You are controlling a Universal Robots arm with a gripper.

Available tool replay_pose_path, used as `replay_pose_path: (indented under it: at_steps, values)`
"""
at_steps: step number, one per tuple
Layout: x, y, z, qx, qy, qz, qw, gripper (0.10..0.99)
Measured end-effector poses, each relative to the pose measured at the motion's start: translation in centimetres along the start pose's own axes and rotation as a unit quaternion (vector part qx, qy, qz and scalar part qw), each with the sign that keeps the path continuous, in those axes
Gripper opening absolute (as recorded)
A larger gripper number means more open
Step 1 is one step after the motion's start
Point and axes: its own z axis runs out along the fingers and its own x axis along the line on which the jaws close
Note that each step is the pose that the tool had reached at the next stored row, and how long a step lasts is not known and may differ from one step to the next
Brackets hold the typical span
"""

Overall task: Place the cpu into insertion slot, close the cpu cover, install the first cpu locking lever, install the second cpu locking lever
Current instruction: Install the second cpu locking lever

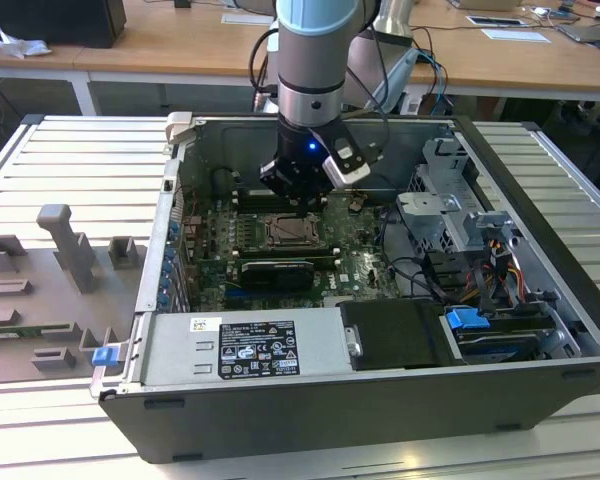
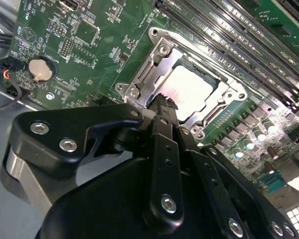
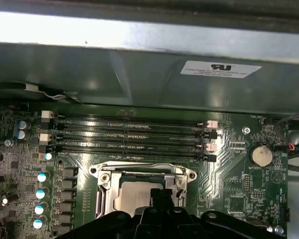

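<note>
My worry is that the claw (image 2: 162, 102) pushes on the cpu (image 2: 187, 89) off-centre, so the chip tilts in the insertion slot (image 2: 139, 79) and the contacts below suffer. The cpu lies in the slot, with the silvery frame around it. The arm stands almost vertical inside the computer case (image 1: 540, 160), wrist low over the green board. The fingers look pressed together, holding nothing
</note>
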Motion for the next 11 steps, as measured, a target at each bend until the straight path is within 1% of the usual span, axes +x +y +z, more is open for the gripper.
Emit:
replay_pose_path:
  at_steps: [3,6,10,11]
  values:
    - [-0.03,0.06,-0.79,-0.0001,0.0000,0.000,1.0000,0.106]
    - [-0.07,0.14,-1.86,-0.0001,-0.0001,0.000,1.0000,0.106]
    - [-0.03,-0.24,-1.90,-0.0001,0.0000,0.000,1.0000,0.106]
    - [0.03,-0.78,-1.93,-0.0001,0.0000,0.000,1.0000,0.106]
